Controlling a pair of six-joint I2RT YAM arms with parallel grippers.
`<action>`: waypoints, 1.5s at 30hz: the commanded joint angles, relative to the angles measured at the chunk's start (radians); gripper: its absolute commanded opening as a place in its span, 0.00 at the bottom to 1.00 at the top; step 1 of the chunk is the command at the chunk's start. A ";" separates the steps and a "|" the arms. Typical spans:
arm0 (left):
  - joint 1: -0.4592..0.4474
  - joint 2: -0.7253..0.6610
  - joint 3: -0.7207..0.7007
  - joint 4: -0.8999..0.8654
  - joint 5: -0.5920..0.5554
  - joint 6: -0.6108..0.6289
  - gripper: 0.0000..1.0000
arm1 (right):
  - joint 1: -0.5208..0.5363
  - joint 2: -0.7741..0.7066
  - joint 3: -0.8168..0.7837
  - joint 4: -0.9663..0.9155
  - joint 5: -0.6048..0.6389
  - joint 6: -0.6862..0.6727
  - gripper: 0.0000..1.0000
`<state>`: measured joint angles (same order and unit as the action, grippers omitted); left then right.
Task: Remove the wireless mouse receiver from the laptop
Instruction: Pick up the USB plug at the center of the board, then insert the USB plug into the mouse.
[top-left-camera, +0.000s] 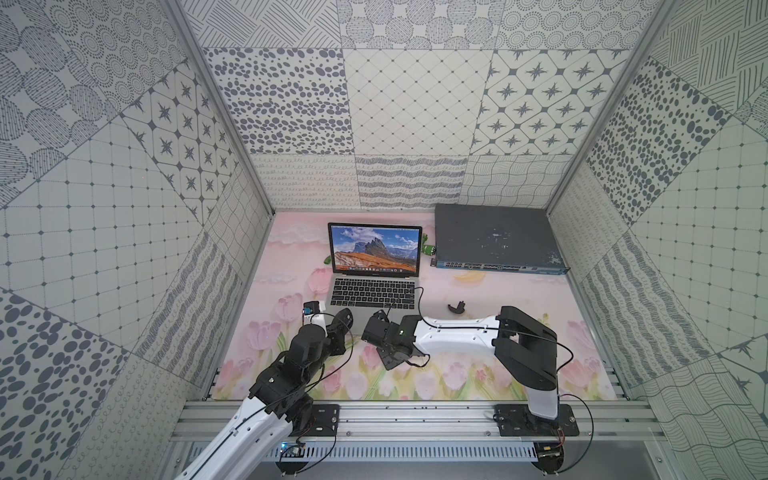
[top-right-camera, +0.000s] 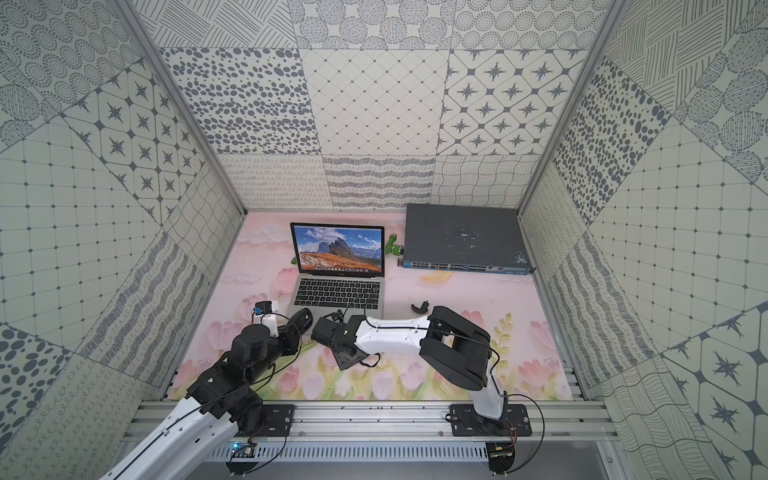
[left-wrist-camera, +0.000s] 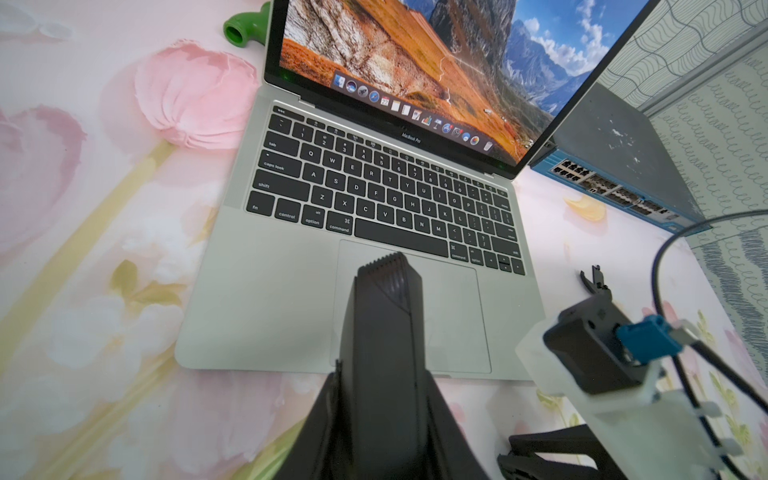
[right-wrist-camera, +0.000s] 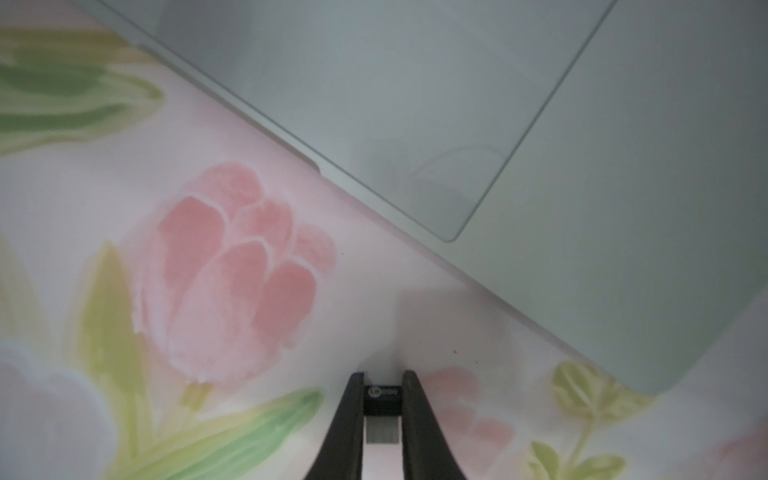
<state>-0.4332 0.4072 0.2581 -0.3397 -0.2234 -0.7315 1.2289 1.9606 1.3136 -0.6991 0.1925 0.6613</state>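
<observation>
The silver-grey laptop (top-left-camera: 353, 309) (top-right-camera: 316, 309) stands open at the middle of the mat, its screen lit. My right gripper (right-wrist-camera: 383, 376) is shut on the wireless mouse receiver (right-wrist-camera: 383, 400), a tiny black stub whose metal plug is bare. It hangs over the mat, apart from the laptop's front corner (right-wrist-camera: 540, 124). In a top view this gripper (top-left-camera: 376, 318) sits at the laptop's front edge. My left gripper (left-wrist-camera: 388, 259) holds the black wireless mouse, with its fingers over the trackpad (left-wrist-camera: 449, 324).
A dark grey network switch (top-left-camera: 494, 237) lies at the back right. A green pipe fitting (top-left-camera: 428, 246) sits behind the laptop. A small black clip-like part (top-left-camera: 457, 308) lies on the mat right of the laptop. Patterned walls close in three sides.
</observation>
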 joint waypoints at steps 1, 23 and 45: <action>0.004 0.001 0.000 0.031 0.071 0.026 0.18 | -0.010 -0.042 -0.009 -0.010 0.064 -0.039 0.05; 0.002 0.477 0.117 1.099 1.206 -0.761 0.20 | -0.120 -1.152 -0.520 0.545 -0.454 -0.879 0.02; -0.002 0.550 0.049 1.526 1.378 -1.100 0.24 | -0.375 -1.023 -0.619 1.076 -1.006 -0.789 0.00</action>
<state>-0.4339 0.9646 0.3084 1.0454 1.0641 -1.7695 0.8711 0.8982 0.6704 0.2577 -0.7200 -0.1684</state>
